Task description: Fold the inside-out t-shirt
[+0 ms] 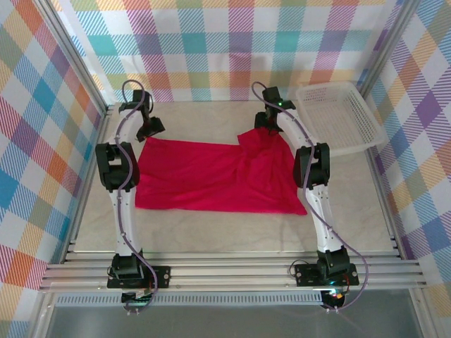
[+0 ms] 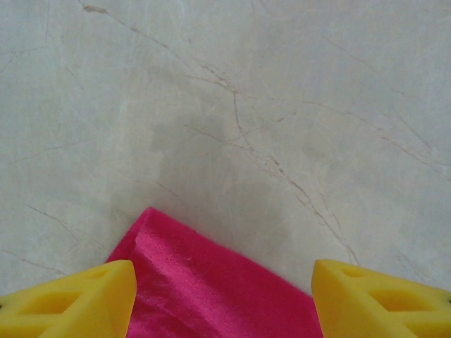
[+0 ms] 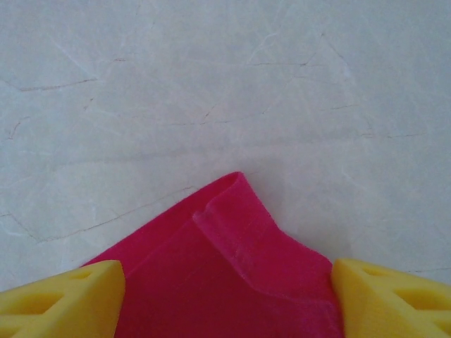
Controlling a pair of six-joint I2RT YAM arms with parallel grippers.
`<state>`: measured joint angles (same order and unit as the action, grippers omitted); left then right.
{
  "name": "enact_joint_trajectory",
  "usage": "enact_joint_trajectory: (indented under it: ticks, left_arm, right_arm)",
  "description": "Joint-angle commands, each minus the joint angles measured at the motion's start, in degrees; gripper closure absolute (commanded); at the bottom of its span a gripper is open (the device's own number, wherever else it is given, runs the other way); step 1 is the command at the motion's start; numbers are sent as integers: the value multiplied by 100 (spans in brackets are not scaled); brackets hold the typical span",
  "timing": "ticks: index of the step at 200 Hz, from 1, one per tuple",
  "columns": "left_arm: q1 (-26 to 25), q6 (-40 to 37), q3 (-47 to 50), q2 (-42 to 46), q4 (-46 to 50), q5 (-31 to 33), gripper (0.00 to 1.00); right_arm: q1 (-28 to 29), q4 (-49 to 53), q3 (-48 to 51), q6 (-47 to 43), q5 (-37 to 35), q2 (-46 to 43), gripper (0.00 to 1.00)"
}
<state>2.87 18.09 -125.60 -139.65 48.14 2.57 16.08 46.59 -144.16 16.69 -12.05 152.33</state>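
The crimson t-shirt [image 1: 215, 174] lies spread flat across the middle of the table, with a rumpled sleeve at its far right corner. My left gripper [image 1: 150, 130] hovers over the shirt's far left corner [image 2: 204, 282], its yellow fingers [image 2: 77, 299] wide apart and open. My right gripper [image 1: 266, 121] is over the far right corner [image 3: 232, 267], where the hem is folded over; its yellow fingers [image 3: 391, 299] are also spread open on either side of the cloth. No white tag shows.
A white mesh basket [image 1: 340, 116] stands at the far right of the table. Pale marbled tabletop [image 1: 211, 229] lies bare in front of the shirt and beyond it [image 2: 246, 105]. Checked walls enclose the table.
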Motion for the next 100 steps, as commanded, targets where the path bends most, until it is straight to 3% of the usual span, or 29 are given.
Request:
enact_joint_trajectory:
  ticks: [1,21,36,53,60,80,91,100]
  left_arm:
    - [118,-120,-262,-319,244,133,42]
    - [134,-86,-439,-545,311,8,51]
    - [143,-89,-549,-645,360,-26,68]
    - [178,-77,-605,-671,380,-49,89]
    - [195,-65,-627,-661,388,-53,94]
    - [236,-42,-692,-581,409,-71,98]
    - [248,-42,-711,-539,424,-76,98]
    - [253,-47,-711,-498,424,-94,100]
  right_arm:
    - [-32,-42,-99,-142,162,93,30]
    - [-65,-112,-94,-142,220,100,36]
    - [-92,-196,-102,-173,297,125,42]
    - [-113,-255,-119,-192,361,169,57]
    - [-130,-264,-142,-192,393,187,68]
    - [-172,-273,-232,-217,465,217,84]
    - [-194,-282,-284,-259,529,225,80]
    - [-205,-282,-321,-297,538,226,58]
